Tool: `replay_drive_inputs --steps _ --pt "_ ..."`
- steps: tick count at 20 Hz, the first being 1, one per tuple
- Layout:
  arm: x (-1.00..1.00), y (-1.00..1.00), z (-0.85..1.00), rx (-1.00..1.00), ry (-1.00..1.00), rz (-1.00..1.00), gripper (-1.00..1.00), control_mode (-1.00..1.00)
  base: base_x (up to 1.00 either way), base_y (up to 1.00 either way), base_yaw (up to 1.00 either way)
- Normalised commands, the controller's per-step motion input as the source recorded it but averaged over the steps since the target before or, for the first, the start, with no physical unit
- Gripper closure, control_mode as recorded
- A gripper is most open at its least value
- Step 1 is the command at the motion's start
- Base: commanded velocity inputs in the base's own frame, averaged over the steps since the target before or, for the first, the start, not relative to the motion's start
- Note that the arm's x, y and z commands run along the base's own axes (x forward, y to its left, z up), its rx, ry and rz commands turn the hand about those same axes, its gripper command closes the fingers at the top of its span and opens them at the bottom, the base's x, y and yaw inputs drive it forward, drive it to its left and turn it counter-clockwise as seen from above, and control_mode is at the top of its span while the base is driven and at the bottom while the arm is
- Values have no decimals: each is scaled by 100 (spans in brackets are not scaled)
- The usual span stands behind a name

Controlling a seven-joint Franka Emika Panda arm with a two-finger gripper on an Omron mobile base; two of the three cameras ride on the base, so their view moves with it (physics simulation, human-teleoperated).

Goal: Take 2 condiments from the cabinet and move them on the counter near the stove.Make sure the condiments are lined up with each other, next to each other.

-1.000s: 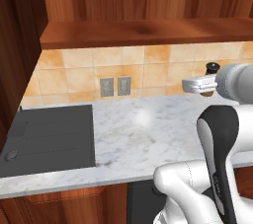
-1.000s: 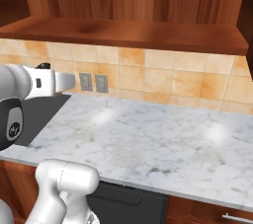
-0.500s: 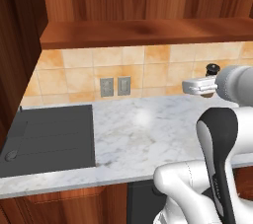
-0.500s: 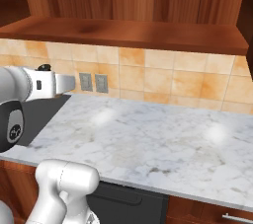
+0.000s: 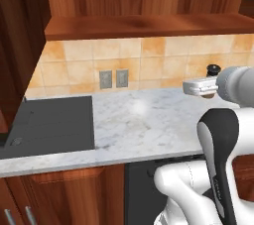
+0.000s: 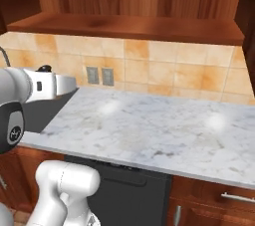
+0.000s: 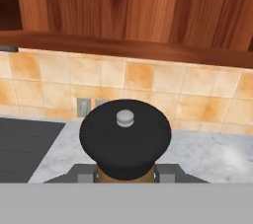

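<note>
Stove [image 5: 49, 125] sat at left of the marble table [image 5: 149, 120]. Gripper [image 7: 125, 171] was clamped shut on the tan shaker [image 7: 125, 141], dark cap up, held above the table below the cabinet shelf [image 5: 149, 26].

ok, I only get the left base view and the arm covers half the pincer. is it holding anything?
Observer: Yes. In the hand view the pincer is shut on the tan shaker; its round dark cap with a pale knob sits above the fingertips.
Operator: Where is it pointing?
Observer: At the tiled wall. In the hand view the outlets sit just above the cap, with the stove off to that view's left.
Operator: What's past the arm on the right?
Observer: In the right base view the counter runs on to the right, over a floor cupboard with a metal handle.
</note>
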Motion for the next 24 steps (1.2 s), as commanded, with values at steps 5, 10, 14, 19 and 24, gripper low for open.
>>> replay_drive_inputs --steps 5,10,14,19,24 --pt "0 0 0 0 0 0 100 100 -66 0 2" --pt "0 0 0 0 0 0 100 100 -39 10 36" --pt "0 0 0 0 0 0 100 100 -18 0 99" --pt "0 0 0 0 0 0 100 100 -17 0 100" --pt "0 0 0 0 0 0 100 100 -68 0 87"
